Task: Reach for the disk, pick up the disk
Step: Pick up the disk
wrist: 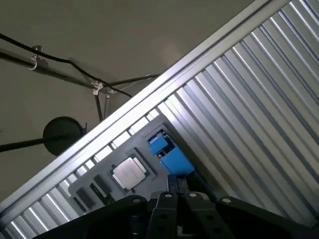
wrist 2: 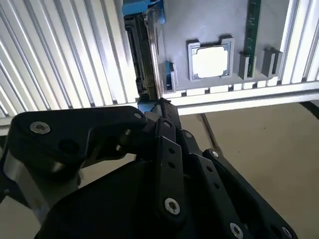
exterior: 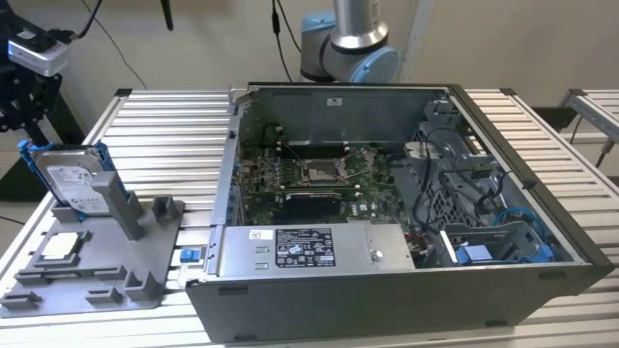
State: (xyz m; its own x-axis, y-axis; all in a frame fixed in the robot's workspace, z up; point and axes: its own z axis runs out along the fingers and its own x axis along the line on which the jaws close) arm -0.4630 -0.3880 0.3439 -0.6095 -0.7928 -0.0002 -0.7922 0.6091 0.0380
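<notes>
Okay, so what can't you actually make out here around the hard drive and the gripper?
- Exterior view: the hard drive's lower edge is hidden in the grey fixture's slot.
- Second wrist view: the hard drive is edge-on, so its label face is hidden. One end is cut off by the picture edge and the other is behind the gripper.
- First wrist view: the gripper covers much of the hard drive.
- Both wrist views: contact between gripper and hard drive can't be judged.

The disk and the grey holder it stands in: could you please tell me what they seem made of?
The disk: apparently metal, silver-grey with a dull sheen; its white label is probably paper, and its side rails look like blue plastic. The grey holder: uniformly matte, probably moulded or printed plastic.
</notes>
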